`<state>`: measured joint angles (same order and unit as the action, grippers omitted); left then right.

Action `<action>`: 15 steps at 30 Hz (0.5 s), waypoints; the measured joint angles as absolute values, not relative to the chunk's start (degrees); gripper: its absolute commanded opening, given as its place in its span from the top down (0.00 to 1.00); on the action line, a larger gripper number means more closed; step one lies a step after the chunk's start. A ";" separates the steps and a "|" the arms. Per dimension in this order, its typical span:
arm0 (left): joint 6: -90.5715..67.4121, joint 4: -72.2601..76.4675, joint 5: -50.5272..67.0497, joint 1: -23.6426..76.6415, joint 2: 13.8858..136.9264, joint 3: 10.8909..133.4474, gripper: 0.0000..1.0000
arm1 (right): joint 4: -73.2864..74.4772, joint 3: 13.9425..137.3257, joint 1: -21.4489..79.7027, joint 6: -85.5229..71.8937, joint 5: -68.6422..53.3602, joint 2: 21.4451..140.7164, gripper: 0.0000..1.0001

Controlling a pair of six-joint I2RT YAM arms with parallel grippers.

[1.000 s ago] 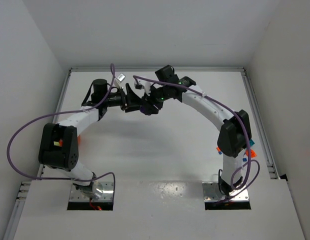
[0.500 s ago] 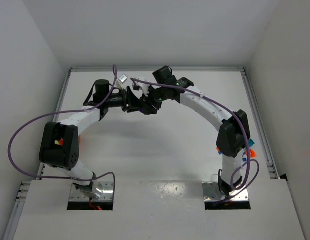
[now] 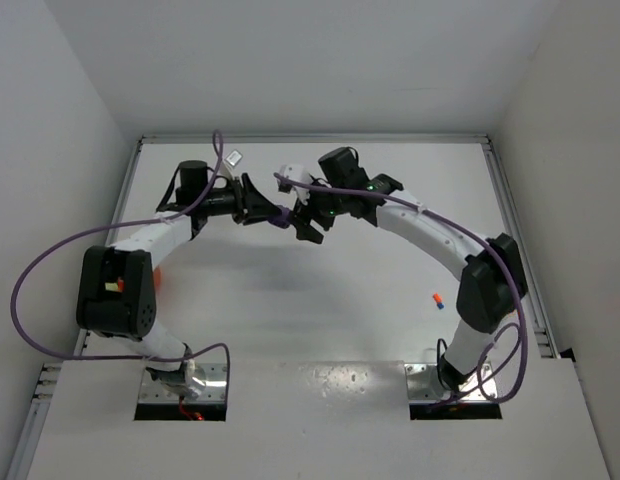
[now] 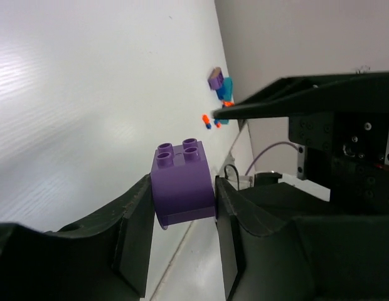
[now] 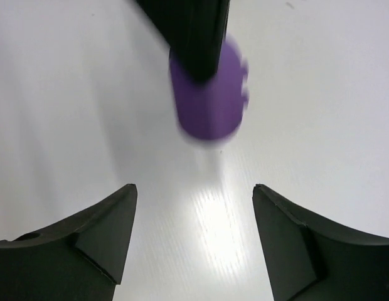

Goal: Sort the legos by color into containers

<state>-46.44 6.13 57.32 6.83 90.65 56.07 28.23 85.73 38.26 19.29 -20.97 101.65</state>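
Purple lego (image 4: pixel 181 188) | pinched in left hand (image 4: pixel 183 195) | right hand (image 5: pixel 194 191) spread, facing it | other legos (image 4: pixel 218 100) well apart

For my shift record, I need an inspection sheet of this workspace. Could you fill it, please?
Surface: white table, no spill seen.
Job's things: purple brick held above the table; small loose brick on the table; more bricks far off.
Clutter: nothing seen.
Grippers: left gripper fingers shut on the purple brick; right gripper fingers open, empty.
Cables: purple cable loops beside each arm.
Surroundings: plain white walls.
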 measured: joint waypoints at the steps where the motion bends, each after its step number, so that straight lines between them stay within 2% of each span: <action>1: -45.50 5.28 57.08 5.61 90.41 56.07 0.86 | 28.18 84.16 37.98 19.27 -20.73 100.18 0.23; 6: -38.39 -1.48 56.10 -0.78 89.36 57.17 0.87 | 28.36 77.47 36.88 19.29 -19.53 92.60 0.23; 11: -17.08 -24.36 53.67 -7.35 90.30 70.54 0.87 | 30.09 73.34 35.62 19.33 -18.98 88.60 0.22; 15: 1.96 -40.27 47.31 -12.34 90.15 80.62 0.87 | 32.82 71.81 34.17 19.53 -19.16 88.44 0.22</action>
